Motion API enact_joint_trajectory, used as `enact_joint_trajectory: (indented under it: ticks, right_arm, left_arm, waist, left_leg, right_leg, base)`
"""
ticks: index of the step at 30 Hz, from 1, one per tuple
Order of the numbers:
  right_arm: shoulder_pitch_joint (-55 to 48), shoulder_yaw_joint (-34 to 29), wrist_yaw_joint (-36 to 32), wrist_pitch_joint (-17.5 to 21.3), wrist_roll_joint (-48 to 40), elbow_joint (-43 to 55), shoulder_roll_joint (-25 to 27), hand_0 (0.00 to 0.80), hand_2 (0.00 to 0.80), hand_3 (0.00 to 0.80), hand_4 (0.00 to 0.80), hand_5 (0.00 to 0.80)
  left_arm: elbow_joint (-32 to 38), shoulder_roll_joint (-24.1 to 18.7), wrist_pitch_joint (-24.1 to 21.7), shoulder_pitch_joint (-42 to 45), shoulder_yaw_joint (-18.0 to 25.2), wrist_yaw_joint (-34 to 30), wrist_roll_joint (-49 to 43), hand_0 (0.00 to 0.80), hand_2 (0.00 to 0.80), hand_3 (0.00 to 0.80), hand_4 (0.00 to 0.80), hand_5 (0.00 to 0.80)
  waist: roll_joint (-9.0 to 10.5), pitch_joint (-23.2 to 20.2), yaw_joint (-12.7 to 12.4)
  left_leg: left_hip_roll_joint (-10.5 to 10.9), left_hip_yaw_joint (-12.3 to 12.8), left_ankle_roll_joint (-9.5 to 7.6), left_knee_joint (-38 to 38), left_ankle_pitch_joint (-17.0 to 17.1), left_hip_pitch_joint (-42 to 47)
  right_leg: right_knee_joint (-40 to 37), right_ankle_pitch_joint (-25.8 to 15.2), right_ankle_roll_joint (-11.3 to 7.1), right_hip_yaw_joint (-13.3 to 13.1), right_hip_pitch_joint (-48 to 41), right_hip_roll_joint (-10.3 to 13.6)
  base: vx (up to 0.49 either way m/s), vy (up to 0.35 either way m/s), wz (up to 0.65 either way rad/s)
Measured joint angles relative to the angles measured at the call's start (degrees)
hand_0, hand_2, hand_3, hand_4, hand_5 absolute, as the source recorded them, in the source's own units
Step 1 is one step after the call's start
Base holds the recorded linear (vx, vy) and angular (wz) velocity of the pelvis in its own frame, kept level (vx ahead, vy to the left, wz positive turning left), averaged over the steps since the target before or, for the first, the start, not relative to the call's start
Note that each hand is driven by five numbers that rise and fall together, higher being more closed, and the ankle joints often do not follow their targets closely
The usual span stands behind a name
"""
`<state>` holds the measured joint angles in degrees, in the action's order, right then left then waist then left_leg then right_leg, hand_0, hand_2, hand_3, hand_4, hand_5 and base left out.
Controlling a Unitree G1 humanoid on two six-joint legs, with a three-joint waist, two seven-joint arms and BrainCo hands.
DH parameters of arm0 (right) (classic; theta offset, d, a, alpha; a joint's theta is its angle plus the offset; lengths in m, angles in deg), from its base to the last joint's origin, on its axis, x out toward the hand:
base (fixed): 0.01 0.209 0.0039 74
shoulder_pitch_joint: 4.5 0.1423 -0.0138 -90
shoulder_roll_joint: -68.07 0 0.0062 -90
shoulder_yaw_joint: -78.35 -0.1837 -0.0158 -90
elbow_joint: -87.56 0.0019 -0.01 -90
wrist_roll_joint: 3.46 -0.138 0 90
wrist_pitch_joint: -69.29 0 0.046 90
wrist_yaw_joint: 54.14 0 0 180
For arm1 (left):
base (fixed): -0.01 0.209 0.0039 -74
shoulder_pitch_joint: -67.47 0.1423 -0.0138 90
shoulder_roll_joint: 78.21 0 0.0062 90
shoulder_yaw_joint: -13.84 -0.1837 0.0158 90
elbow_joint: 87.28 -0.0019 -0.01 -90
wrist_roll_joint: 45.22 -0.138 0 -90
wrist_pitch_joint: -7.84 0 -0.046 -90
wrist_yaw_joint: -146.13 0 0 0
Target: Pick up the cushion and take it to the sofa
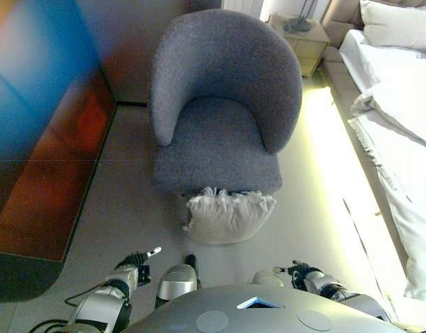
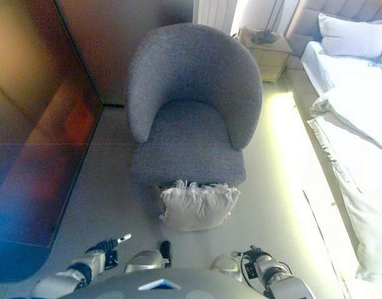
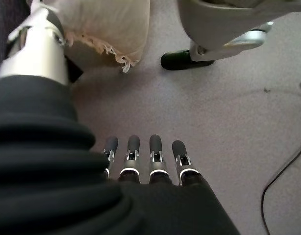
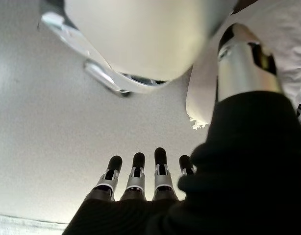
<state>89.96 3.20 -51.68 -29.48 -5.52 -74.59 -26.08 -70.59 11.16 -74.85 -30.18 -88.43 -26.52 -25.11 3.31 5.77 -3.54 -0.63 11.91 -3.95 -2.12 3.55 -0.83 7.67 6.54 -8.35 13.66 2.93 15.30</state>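
Note:
A cream cushion (image 1: 229,216) with a fringed edge lies on the floor and leans against the front of the grey armchair (image 1: 223,132). My left hand (image 1: 135,263) is low at the lower left, short of the cushion and apart from it. Its fingers (image 3: 156,156) are straight and hold nothing, and the cushion (image 3: 109,29) shows past its thumb. My right hand (image 1: 301,270) is low at the lower right, also apart from the cushion. Its fingers (image 4: 137,171) are straight and empty, with the cushion's edge (image 4: 202,103) beyond.
A bed (image 1: 400,104) with a white duvet and a pillow (image 1: 397,24) runs along the right side. A wooden nightstand (image 1: 303,38) stands behind the armchair at the right. A dark glossy panel (image 1: 39,139) lines the left side. The floor is pale grey.

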Motion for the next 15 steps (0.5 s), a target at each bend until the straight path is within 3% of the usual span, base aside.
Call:
enact_joint_trajectory:
  ticks: [3,4,6,7,11,13,15]
  right_arm:
    - [-0.1,0.8,-1.2,0.3,-0.9,0.5,-0.1,0.0,0.0,0.0,0.0,0.0]
    - [-0.3,0.8,-1.2,0.7,-0.9,0.6,-0.2,0.0,0.0,0.0,0.0,0.0]
    - [-0.6,0.8,-1.5,0.9,-0.9,0.5,-1.2,0.0,0.0,0.0,0.0,0.0]
    - [-0.9,0.5,-1.5,1.1,-0.8,0.5,-0.9,0.0,0.0,0.0,0.0,0.0]
    - [-0.3,0.3,-1.9,1.3,-0.9,0.8,1.0,0.0,0.0,0.0,0.0,0.0]
    - [0.0,0.7,-1.7,1.2,-1.0,0.9,2.4,0.0,0.0,0.0,0.0,0.0]
    - [1.0,0.9,-0.6,1.2,-1.9,0.9,4.0,0.0,0.0,0.0,0.0,0.0]
  left_arm:
    - [0.0,0.3,0.4,0.7,0.0,0.1,1.0,0.0,0.0,0.0,0.0,0.0]
    - [0.0,0.3,0.3,0.6,0.0,0.1,1.0,0.0,0.0,0.0,0.0,0.0]
    - [0.1,-0.9,-0.2,1.8,0.0,0.3,0.9,0.0,0.0,0.0,0.0,0.0]
    - [0.2,-0.3,-0.6,2.5,0.0,1.0,0.9,0.0,0.0,0.0,0.0,0.0]
    - [0.4,2.1,-2.1,5.5,0.4,5.9,0.6,0.0,0.0,0.0,0.0,0.0]
    - [0.7,2.5,-3.5,5.3,0.5,10.6,-1.2,0.0,0.0,0.0,0.0,0.0]
    - [2.2,2.5,-4.9,3.6,0.5,14.3,-1.3,0.0,0.0,0.0,0.0,0.0]
  waist:
    - [-0.08,0.2,1.3]
    - [0.71,0.1,1.2]
    - [4.13,0.1,1.1]
    - [3.25,0.6,1.1]
    - [-0.64,1.0,0.8]
    - [-2.08,1.4,0.7]
    - [-3.14,1.6,0.8]
  left_leg:
    - [-1.2,-2.8,1.96,-0.3,0.7,-1.0]
    - [-1.1,-3.0,2.82,-0.2,0.5,-0.8]
    - [0.5,-4.3,5.0,0.1,0.1,-0.4]
    - [-1.0,-4.3,6.22,0.6,-0.3,0.1]
    - [-6.9,-4.3,9.81,1.2,-0.7,1.0]
    - [-8.4,-4.4,11.41,1.9,-0.4,0.8]
    - [-9.5,-4.4,11.94,3.3,-0.3,-2.1]
  right_leg:
    - [-6.1,-6.5,-0.4,-0.9,1.1,-0.1]
    - [-7.9,-8.3,0.05,-0.8,0.4,-0.3]
    - [-9.9,-11.7,1.08,-1.1,-1.9,-0.1]
    - [-10.9,-12.5,-0.29,-1.5,-3.7,-1.2]
    - [-12.7,-11.4,2.76,-0.4,-6.0,-7.1]
    - [-12.7,-11.0,3.72,0.2,-6.3,-9.0]
    - [-12.6,-10.7,4.47,1.1,-4.4,-9.8]
  base:
    - [0.105,-0.167,0.39]
    - [0.135,-0.132,0.34]
    - [0.173,-0.178,0.41]
    - [0.176,-0.205,0.27]
    - [0.053,-0.235,0.05]
    - [-0.233,-0.155,0.07]
    - [-0.257,-0.04,0.14]
